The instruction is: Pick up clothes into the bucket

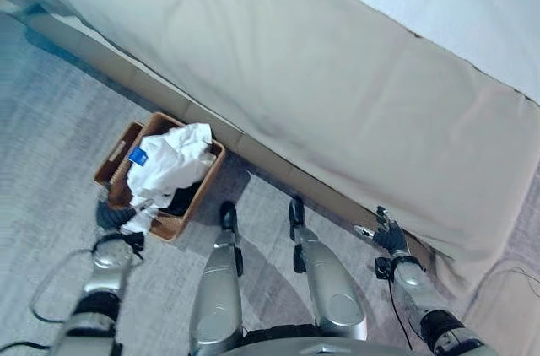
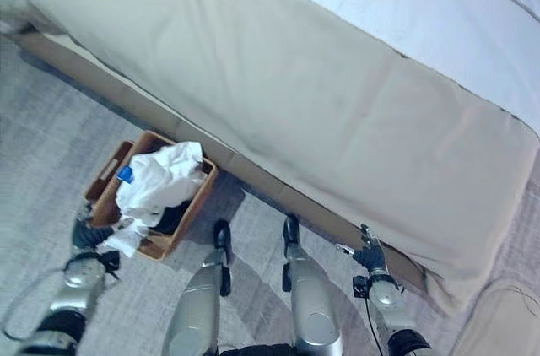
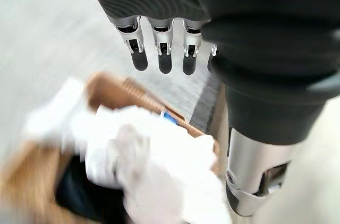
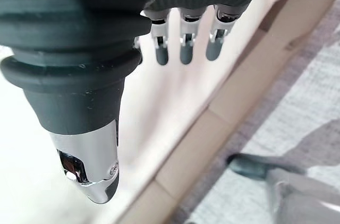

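White clothes (image 1: 169, 166) are spilling from a brown bucket (image 1: 201, 188) beside the bed (image 1: 337, 111); both hands (left hand (image 1: 110, 218), right hand (image 1: 386, 234)) are hanging with fingers (image 3: 139, 54) straight, holding nothing.

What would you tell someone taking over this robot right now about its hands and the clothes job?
Left hand: open, holding nothing, just beside the basket on the floor.
Right hand: open, holding nothing, near the base of the bed.
Clothes: a white garment is piled in the basket, one end drooping over its near rim; something dark lies under it.
Done: the clothes that show are in the basket.
Left: tuck in the hanging end; check the carpet for more.
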Tool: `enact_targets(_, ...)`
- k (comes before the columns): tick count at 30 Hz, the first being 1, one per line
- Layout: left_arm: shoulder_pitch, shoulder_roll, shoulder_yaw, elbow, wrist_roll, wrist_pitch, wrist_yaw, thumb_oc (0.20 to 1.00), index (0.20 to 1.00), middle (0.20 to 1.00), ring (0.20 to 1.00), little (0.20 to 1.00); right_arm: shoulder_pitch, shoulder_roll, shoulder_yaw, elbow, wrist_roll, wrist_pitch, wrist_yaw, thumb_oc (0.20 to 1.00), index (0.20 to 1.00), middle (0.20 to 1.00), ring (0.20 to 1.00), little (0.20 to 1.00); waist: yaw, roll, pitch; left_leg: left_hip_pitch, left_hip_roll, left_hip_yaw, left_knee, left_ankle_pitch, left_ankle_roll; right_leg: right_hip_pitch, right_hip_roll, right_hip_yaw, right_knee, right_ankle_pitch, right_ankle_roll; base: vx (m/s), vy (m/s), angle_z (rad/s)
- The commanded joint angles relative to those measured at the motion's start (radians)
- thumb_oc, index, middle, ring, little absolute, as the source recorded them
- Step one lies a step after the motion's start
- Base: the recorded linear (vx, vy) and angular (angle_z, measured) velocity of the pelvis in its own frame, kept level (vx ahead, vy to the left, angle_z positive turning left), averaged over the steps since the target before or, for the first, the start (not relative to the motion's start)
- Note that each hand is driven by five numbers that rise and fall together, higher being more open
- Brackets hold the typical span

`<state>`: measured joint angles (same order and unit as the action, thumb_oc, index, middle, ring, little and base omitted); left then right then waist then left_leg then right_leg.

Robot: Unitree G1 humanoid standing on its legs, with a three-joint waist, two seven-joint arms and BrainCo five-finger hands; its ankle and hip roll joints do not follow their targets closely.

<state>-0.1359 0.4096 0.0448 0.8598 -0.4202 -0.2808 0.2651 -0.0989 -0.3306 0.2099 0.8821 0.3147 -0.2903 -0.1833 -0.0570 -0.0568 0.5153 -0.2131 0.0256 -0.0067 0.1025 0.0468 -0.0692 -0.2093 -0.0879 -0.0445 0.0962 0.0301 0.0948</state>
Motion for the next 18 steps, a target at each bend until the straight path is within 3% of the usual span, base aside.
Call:
enact_targets(1,0.016,-0.036,-0.009,0.007,-0.122,-0.077,-0.098,1.000,1.000,1.000,1.000,1.000,0.040,-0.054,-0.028,-0.010,-0.035,0.007,0.006,1.000,1.000,1.000,1.000,1.000,-0.005,0.030,-0.108,-0.036,-0.044,-0.028,0.093,-0.056,0.019,-0.011,0.000,-0.004,0.017,-0.004,0.015,0.08,-0.039,0.18)
enact_targets(2,0.016,-0.037,-0.010,0.007,-0.122,-0.077,-0.098,1.000,1.000,1.000,1.000,1.000,0.041,-0.054,-0.028,-0.010,-0.035,0.006,0.006,1.000,1.000,1.000,1.000,1.000,-0.005,0.030,-0.107,-0.034,-0.044,-0.028,0.092,-0.055,0.019,-0.009,0.000,-0.004,0.016,-0.005,0.015,0.13,-0.062,0.19)
enact_targets(7,0.072,-0.118,-0.071,0.095,-0.049,-0.056,-0.164,1.000,1.000,1.000,1.000,1.000,0.078,-0.022,-0.037,0.085,-0.043,0.022,0.048,1.000,1.000,1.000,1.000,1.000,-0.005,0.061,-0.222,0.069,-0.046,-0.027,0.038,-0.056,0.014,0.094,0.001,-0.027,-0.025,-0.025,0.009,0.12,-0.048,0.09)
enact_targets(18,0.123,-0.216,-0.142,0.240,0.070,0.004,-0.208,1.000,1.000,1.000,1.000,1.000,0.114,0.034,-0.053,0.209,-0.051,0.061,0.079,1.000,1.000,1.000,1.000,1.000,-0.011,0.066,-0.346,0.211,-0.037,-0.026,-0.022,-0.074,0.021,0.210,0.006,-0.048,-0.001,-0.079,0.003,0.09,-0.023,0.02)
